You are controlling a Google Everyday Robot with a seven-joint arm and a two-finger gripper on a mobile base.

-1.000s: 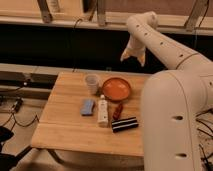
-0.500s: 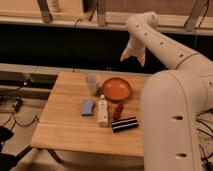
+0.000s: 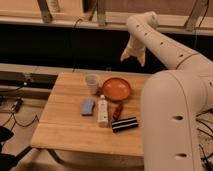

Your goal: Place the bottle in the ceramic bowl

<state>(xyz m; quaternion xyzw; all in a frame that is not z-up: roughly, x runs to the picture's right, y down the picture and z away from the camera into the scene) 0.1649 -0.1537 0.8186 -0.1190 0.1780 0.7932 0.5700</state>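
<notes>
The white bottle (image 3: 102, 110) lies on its side on the wooden table (image 3: 65, 130), cap toward the far side, just in front of the orange-red ceramic bowl (image 3: 116, 89). The bowl sits near the table's far edge and holds nothing that I can see. My gripper (image 3: 133, 56) hangs in the air above and behind the bowl, well clear of the table, with nothing in it.
A pale cup (image 3: 92, 83) stands left of the bowl. A blue sponge-like block (image 3: 88, 107) lies left of the bottle. A small red object (image 3: 118, 110) and a black-and-white striped object (image 3: 125, 124) lie right of the bottle. My white arm (image 3: 175, 115) covers the table's right side.
</notes>
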